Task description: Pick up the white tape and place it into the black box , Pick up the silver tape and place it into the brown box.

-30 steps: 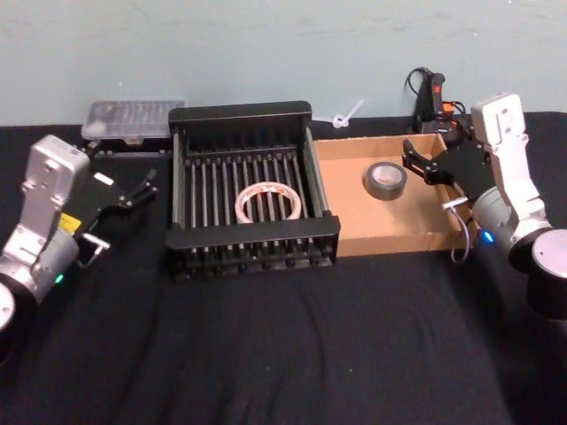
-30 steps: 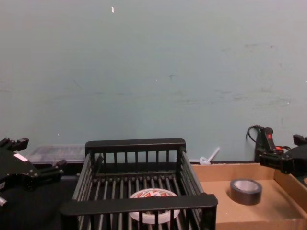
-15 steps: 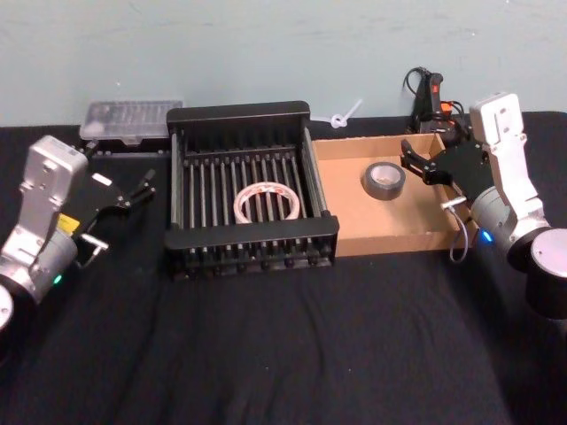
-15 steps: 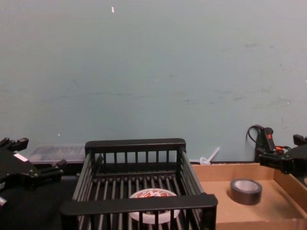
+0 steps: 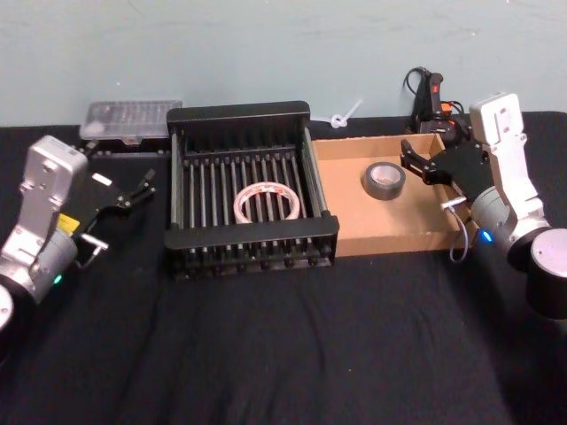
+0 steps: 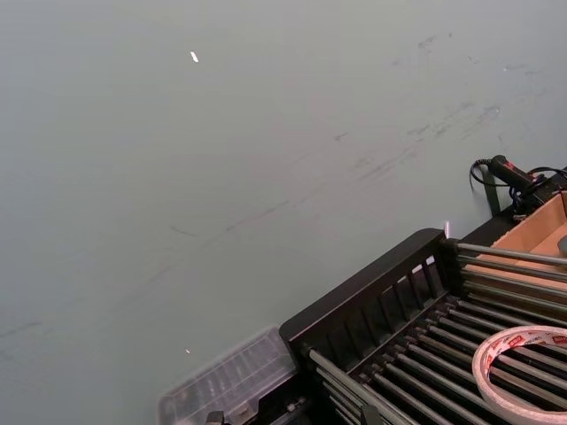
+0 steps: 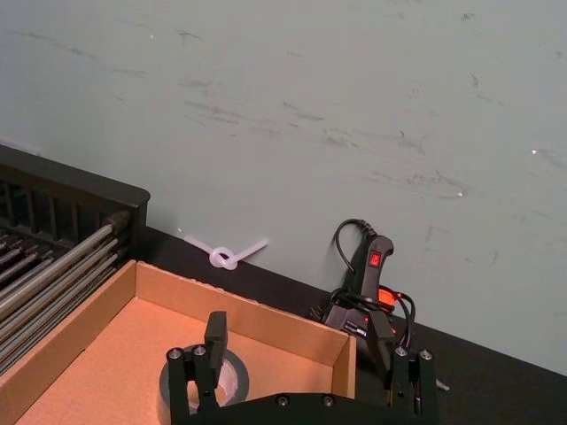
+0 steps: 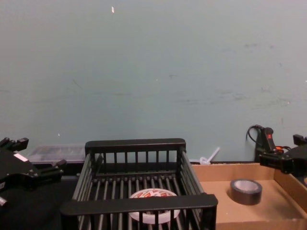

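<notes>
Black cloth: white tape flat in black box, silver tape flat in brown box, holes upward; left gripper and right gripper both spread, empty.

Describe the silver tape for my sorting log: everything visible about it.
The silver tape is a small, thick roll of dark grey-silver duct tape with a pale core. It lies flat on the floor of the brown box, toward the far side, touching no wall. The right pincer hangs open beside it, not touching.
</notes>
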